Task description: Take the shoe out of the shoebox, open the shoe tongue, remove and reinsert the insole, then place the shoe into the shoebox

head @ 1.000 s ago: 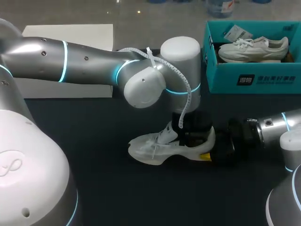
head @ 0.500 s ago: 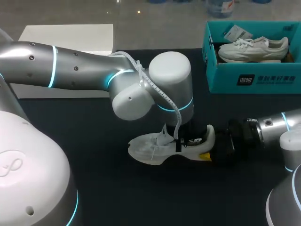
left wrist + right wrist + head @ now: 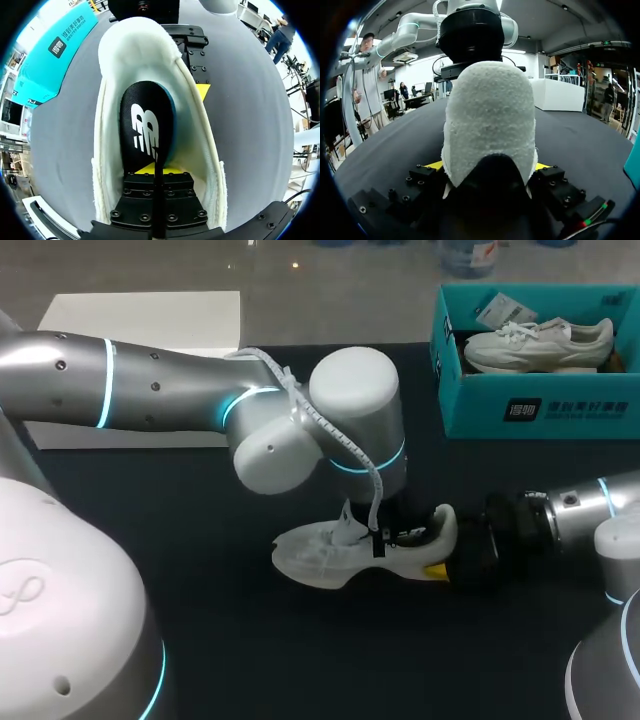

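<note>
1. Leftward and lower, the left arm (image 3: 300, 430) now covers the white sneaker (image 3: 335, 555), on the table (image 3: 200, 540) outside the teal shoebox (image 3: 540, 405).
2. Peel the black insole (image 3: 145, 125) up slowly, heel held firm.
3. Right gripper (image 3: 488, 166) clamps the heel.
4. Left gripper (image 3: 155, 172), inside the collar, seems pinched on the insole; contact hidden.

A white shoe (image 3: 330, 555) is set on its sole near the middle of the table (image 3: 200, 540), toe toward 9 o'clock. The left gripper (image 3: 395, 532) is sunk in its opening, and the heel is met from 3 o'clock by the right gripper (image 3: 445, 565). A shoebox (image 3: 540, 410) holding a second shoe (image 3: 540, 340) is seen at 2 o'clock.
</note>
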{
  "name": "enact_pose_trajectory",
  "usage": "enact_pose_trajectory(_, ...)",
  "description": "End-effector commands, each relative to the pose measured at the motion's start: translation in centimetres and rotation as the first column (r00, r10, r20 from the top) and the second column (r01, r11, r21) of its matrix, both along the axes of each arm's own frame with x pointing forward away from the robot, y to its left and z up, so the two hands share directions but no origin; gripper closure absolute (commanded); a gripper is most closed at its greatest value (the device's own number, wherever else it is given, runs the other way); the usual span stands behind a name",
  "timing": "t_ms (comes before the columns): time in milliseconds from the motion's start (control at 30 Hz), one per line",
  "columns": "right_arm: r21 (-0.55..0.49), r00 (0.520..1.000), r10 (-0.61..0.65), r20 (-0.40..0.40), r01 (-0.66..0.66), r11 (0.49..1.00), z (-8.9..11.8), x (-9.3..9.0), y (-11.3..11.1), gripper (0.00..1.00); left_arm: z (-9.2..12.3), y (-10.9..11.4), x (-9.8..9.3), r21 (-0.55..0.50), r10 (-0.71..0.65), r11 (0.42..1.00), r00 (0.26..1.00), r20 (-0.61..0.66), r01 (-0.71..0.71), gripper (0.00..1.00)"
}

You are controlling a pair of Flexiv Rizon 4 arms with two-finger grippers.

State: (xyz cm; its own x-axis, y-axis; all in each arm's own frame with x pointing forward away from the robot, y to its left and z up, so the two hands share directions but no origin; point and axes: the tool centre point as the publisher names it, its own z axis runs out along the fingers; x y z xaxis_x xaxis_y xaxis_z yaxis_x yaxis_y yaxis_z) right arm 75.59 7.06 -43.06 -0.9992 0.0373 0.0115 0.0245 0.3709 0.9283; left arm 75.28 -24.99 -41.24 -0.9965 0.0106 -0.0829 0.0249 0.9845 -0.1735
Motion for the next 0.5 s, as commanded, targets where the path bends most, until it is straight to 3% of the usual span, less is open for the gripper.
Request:
enact_pose_trajectory(33,-0.005,1.000,0.000,-0.001,0.000,1.000,-0.4,-0.2,0.1,1.00,-1.0,1.3,1.3,-0.041,0.004,0.999,1.000,-0.021,-0.005,1.00)
enact_pose_trajectory(500,-0.005,1.000,0.000,-0.001,0.000,1.000,-0.4,-0.2,0.1,1.00,4.2,1.1,0.4,-0.225,-0.111,0.973,0.949,-0.295,0.044,1.00)
